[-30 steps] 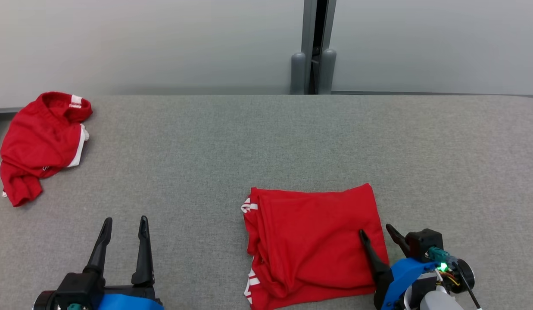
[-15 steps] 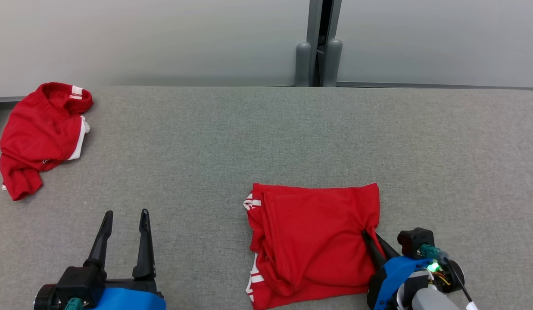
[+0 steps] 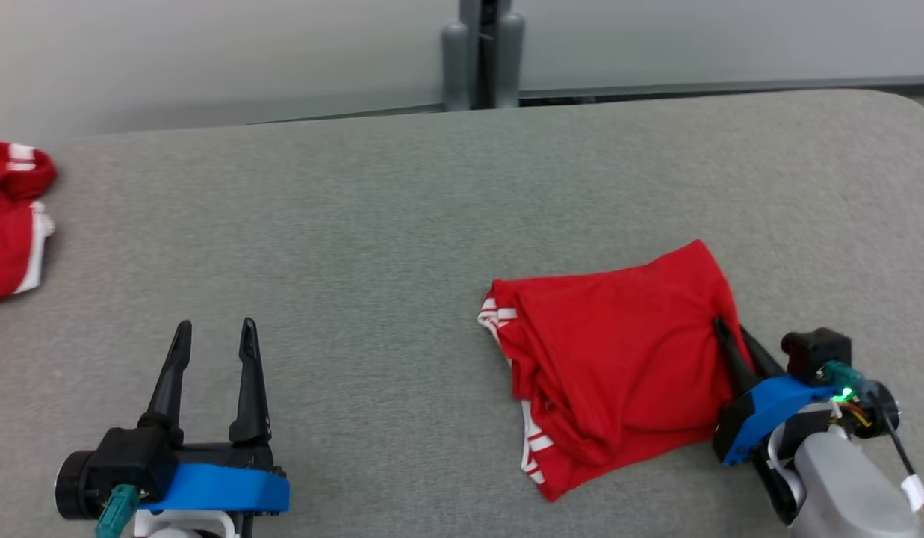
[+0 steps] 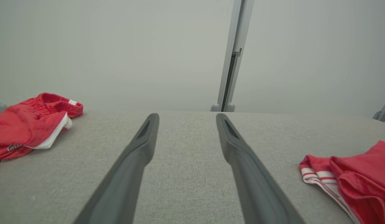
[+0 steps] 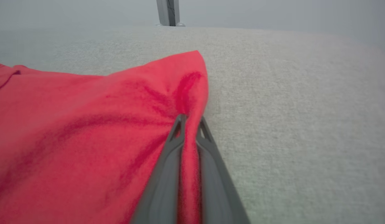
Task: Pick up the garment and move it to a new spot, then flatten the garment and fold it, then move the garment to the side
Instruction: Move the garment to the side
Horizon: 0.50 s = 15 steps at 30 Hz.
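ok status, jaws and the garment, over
Right jaws shut on folded red garment at its right edge. Left jaws open above the table, holding nothing. Far left, second red garment, well apart.

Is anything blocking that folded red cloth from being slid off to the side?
Nothing visible to the right: the right gripper is shut on the right edge of the folded red garment, with bare grey table beyond. A crumpled red garment lies far left.
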### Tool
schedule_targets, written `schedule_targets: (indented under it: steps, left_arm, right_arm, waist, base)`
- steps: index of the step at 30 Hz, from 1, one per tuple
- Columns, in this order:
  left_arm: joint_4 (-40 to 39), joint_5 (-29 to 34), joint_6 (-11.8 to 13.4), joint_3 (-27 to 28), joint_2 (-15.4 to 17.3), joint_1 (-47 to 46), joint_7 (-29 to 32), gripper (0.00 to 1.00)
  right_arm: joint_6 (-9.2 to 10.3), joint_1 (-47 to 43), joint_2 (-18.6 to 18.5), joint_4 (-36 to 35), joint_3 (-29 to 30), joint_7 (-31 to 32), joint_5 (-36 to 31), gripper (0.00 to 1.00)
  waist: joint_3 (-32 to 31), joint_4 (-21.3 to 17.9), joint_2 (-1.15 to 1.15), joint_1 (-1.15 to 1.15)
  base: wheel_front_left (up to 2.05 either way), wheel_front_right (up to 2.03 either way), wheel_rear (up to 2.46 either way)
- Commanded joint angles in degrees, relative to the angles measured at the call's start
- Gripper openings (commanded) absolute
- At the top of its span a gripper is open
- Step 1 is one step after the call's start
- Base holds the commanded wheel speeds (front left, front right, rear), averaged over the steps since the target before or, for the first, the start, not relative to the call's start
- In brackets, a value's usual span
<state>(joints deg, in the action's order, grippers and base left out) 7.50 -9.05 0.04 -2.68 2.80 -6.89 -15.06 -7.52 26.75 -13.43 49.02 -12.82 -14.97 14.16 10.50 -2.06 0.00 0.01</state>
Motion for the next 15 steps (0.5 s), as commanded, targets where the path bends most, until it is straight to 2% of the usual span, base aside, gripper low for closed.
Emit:
schedule_targets:
  steps: [1,8,15]
  left_arm:
    - [-0.3,0.2,0.1,0.0,0.2,-1.1,-0.1,1.00]
    - [-0.1,2.5,-1.2,0.3,0.2,-3.9,-0.1,1.00]
    - [0.5,2.7,-1.6,-1.2,0.2,-7.0,-0.1,1.00]
  right_arm:
    - [0.06,1.3,-0.9,-0.9,0.7,-0.2,-0.3,0.00]
    - [0.05,0.7,-1.8,-4.1,5.2,-0.2,-0.3,0.00]
    - [0.05,-1.9,-0.8,-7.2,8.4,-0.2,-1.4,0.00]
  waist:
    - [2.3,-3.3,0.00,-0.01]
    - [5.2,-9.9,0.00,-0.01]
    - [6.3,-12.1,0.00,-0.01]
  base:
    - [0.00,0.00,0.00]
    - [0.00,0.00,0.00]
    - [0.00,0.00,0.00]
